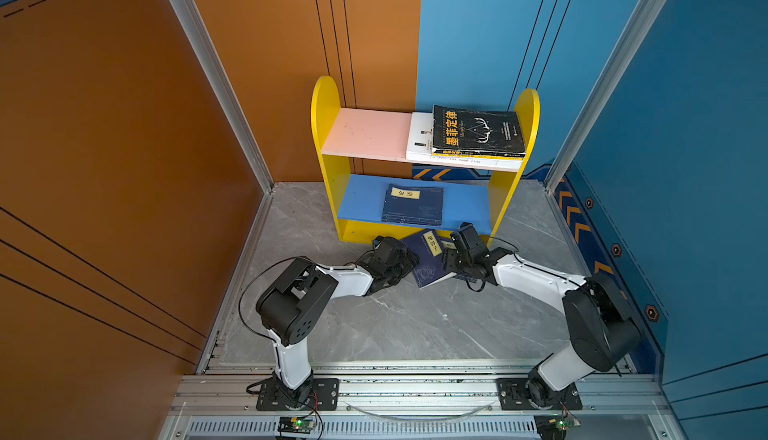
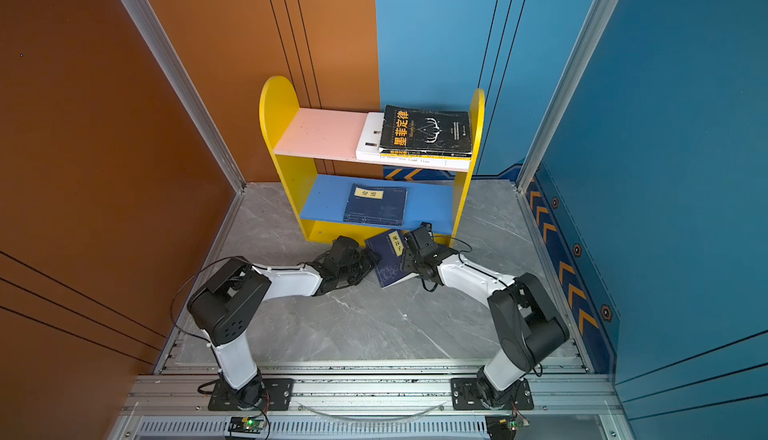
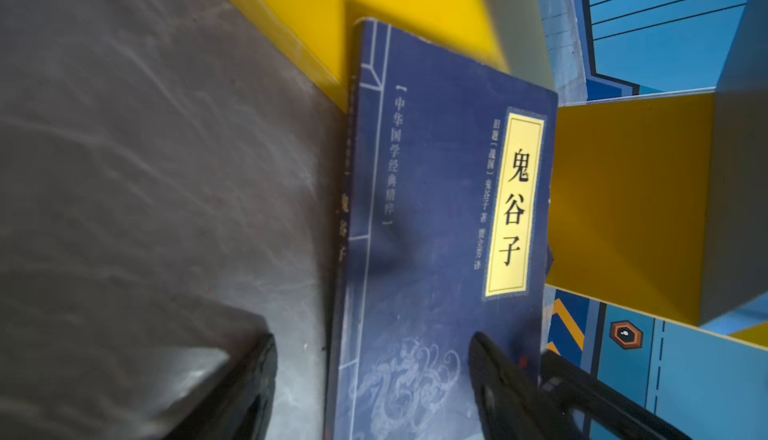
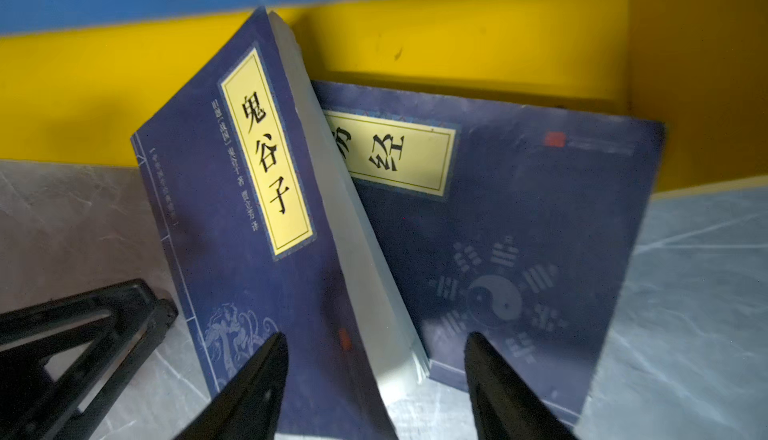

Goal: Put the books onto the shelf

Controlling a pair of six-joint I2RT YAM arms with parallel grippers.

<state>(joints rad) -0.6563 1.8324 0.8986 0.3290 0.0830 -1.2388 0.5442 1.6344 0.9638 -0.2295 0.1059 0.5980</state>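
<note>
Reference: the shelf [image 1: 326, 105].

- Pink upper board [image 1: 365, 132], end on my right arm's side: black book [image 1: 478, 130] stacked on a white book [image 1: 419, 139]. A thin yellowish edge shows between them; I cannot tell what it is.
- Blue lower board [image 1: 361, 205]: one navy book [image 1: 413, 205], lying flat.
- Floor [image 1: 395, 326] just in front of the shelf's yellow base strip [image 1: 361, 232]: two navy books not yet shelved. The flat book [image 4: 540, 209] lies with its top edge close to the strip. The leaning book [image 4: 195, 218] lies across it, page edge propped up on the flat one and spine edge down on the floor.

Left gripper [image 3: 372, 338]: jaws apart, one finger over the cover and the other over bare floor beside the spine. Nothing is clamped.

Right gripper [image 4: 377, 335]: jaws apart, straddling the raised page edge, gripping nothing.

My reading: the step in hand is picking up the leaning book.

Plan:
- Use the right gripper, since the page edge is already off the floor.
- Slide the lower finger into the gap between the two books so I pinch only one.
- Keep the left gripper against the spine as a stop so the book cannot skate away.
- Close slowly and bite deep, because a thin paperback will probably sag.
- Lift above the base strip before moving in over the blue board.

Risk: dragging the flat book along.
</note>
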